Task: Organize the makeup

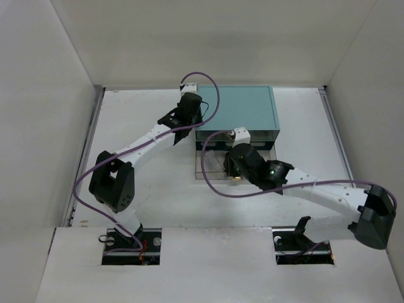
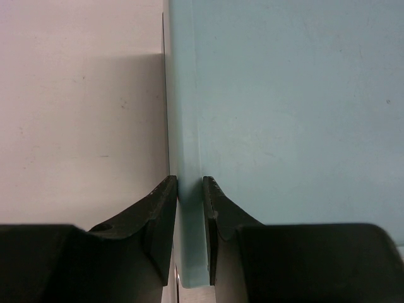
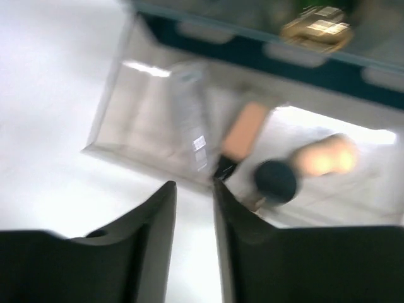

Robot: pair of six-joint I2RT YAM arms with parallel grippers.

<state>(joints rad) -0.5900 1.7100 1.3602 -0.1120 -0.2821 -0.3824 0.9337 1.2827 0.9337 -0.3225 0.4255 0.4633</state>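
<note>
Left hand (image 2: 187,183) clenched at box (image 2: 303,126) edge. Right hand (image 3: 194,186), grip unclear, hovered over drawer (image 3: 107,136); hasty descent risked scattering tube (image 3: 243,132).

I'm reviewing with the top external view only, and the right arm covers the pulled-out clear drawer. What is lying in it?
Observer: The right wrist view is blurred, but a clear tube and a tan tube lie side by side in the clear drawer.
Operator: Anything else in there?
Observer: A black round jar sits next to a peach sponge.
Operator: And the left gripper by the box?
Observer: The left gripper is shut, its fingertips at the teal box's left edge.
</note>
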